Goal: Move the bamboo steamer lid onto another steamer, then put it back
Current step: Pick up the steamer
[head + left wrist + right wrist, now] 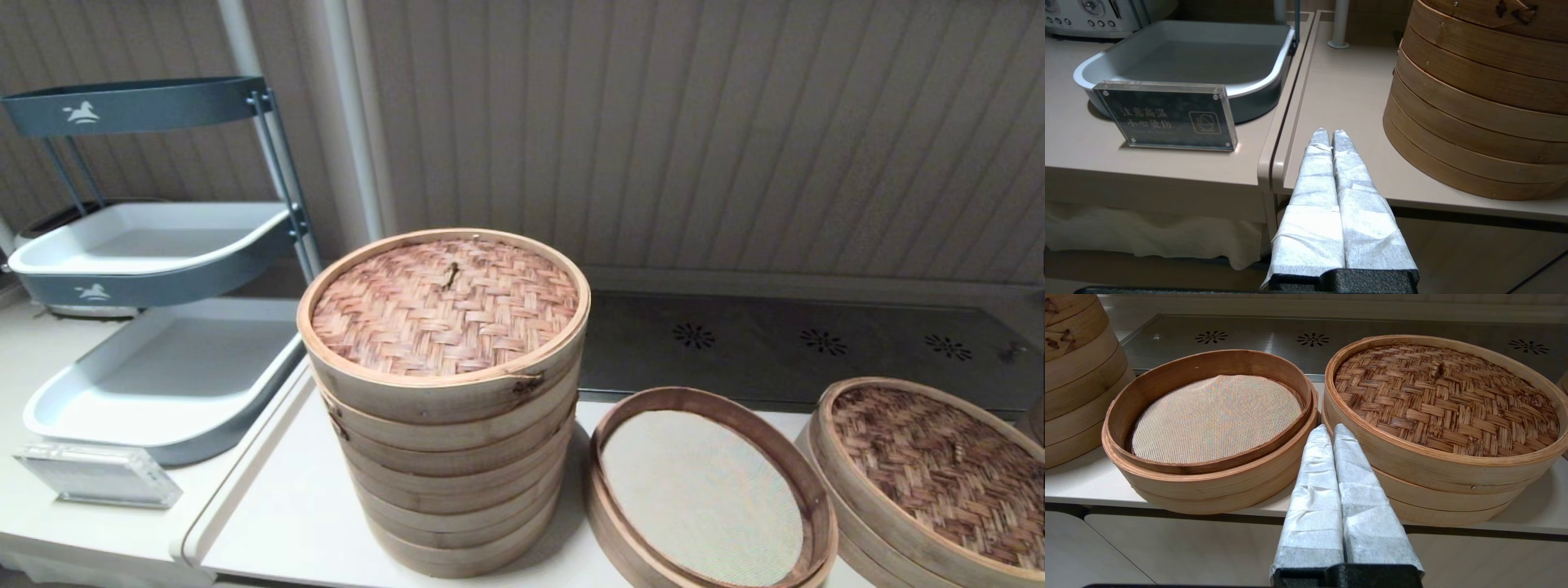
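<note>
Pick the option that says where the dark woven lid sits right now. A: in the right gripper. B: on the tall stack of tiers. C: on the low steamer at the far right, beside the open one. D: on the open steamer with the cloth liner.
C: the dark woven lid caps the low steamer at the far right, while the open steamer beside it shows its bare liner and the right gripper is shut on nothing.
</note>
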Tool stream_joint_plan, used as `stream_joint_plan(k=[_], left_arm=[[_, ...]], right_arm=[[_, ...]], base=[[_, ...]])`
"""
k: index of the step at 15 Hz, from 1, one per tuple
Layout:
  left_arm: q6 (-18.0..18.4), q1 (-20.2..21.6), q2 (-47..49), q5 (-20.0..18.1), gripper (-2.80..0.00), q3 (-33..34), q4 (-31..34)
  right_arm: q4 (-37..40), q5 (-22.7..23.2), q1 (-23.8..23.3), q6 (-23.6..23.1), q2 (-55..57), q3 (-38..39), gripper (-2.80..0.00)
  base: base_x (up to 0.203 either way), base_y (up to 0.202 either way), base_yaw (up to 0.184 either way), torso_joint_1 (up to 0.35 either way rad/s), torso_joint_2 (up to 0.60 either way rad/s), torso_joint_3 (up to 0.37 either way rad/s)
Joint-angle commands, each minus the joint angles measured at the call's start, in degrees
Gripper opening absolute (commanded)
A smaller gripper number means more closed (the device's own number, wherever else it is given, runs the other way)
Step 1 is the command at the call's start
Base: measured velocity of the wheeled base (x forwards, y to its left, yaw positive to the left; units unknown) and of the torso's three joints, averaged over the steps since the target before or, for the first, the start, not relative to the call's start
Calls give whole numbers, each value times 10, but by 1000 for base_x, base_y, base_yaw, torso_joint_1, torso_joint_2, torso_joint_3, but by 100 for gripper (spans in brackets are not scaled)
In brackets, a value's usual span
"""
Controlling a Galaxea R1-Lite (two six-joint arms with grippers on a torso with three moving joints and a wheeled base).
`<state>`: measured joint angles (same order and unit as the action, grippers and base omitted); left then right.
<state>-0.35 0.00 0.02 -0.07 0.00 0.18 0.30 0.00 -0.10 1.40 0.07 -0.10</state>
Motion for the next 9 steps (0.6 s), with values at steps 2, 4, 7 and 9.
stream_joint_plan(k=[2, 4, 7, 9], left_arm=[[0, 0, 1, 0, -280, 2, 0], [0, 0, 1, 0, -280, 2, 0], [-1, 0, 1, 0, -280, 2, 0], [0, 0, 1, 0, -280, 2, 0]], right_arm=[[0, 0, 0, -1, 1, 0, -280], [-1, 1, 1, -3, 1, -1, -280], [-2, 1, 1, -6, 0, 0, -280], [-3, 1, 0, -7, -1, -1, -280]], base=[[0, 0, 0, 0, 0, 0], [0, 0, 0, 0, 0, 0], [0, 0, 0, 0, 0, 0], [0, 0, 0, 0, 0, 0]])
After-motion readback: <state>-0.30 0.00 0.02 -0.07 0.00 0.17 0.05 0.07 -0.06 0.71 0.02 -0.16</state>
